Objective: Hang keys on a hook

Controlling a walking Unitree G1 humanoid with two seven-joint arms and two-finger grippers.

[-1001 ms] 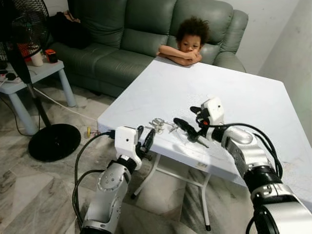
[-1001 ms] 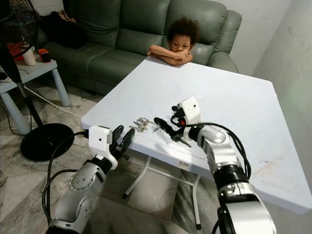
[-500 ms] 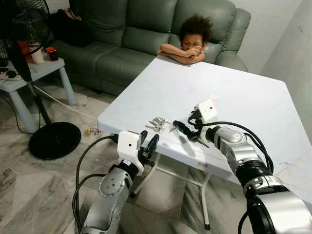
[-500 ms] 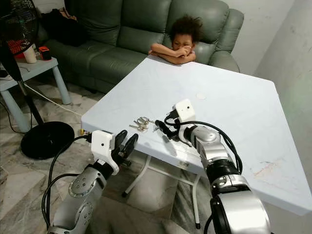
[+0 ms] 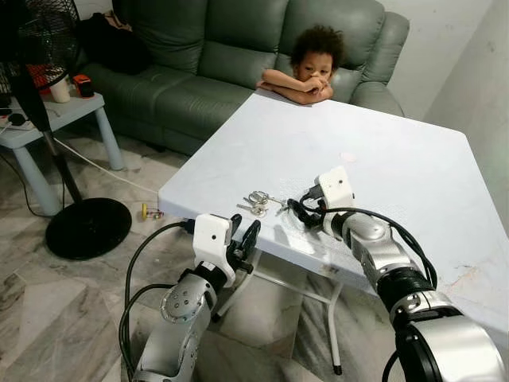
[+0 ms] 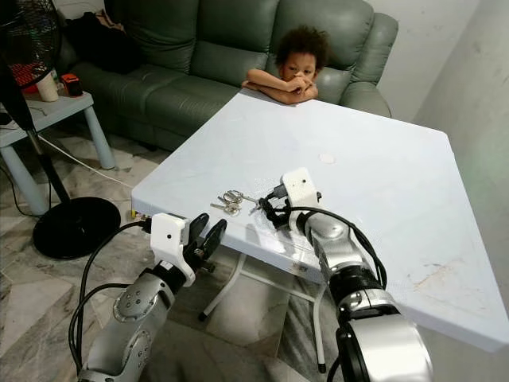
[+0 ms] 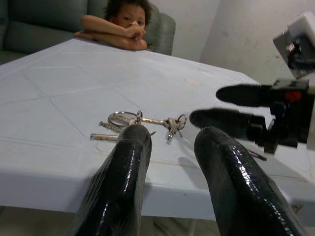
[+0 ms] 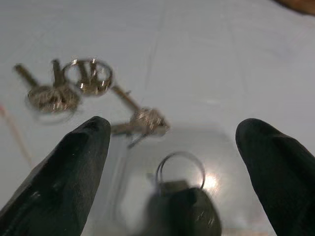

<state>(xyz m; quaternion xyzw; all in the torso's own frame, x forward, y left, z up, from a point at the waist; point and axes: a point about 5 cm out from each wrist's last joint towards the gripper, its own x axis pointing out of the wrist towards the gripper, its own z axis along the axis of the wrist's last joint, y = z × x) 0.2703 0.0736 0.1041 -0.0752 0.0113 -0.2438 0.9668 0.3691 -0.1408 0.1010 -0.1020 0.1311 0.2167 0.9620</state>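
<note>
Your right gripper [image 5: 296, 211] sits low over the worktop [image 5: 398, 171], fingers spread wide and grasping nothing, pointing left at the keys [image 5: 258, 202] near the worktop's near-left edge. Bring the fingers down either side of the ring and close on that, not on loose key blades; they lie flat and would likely slide on the smooth top. Left gripper [image 5: 241, 239] hovers above the near edge, fingers parted, empty. A clear-backed hook lies on the worktop beneath the right gripper. No containers here. A child [image 5: 310, 68] leans on the far edge.
</note>
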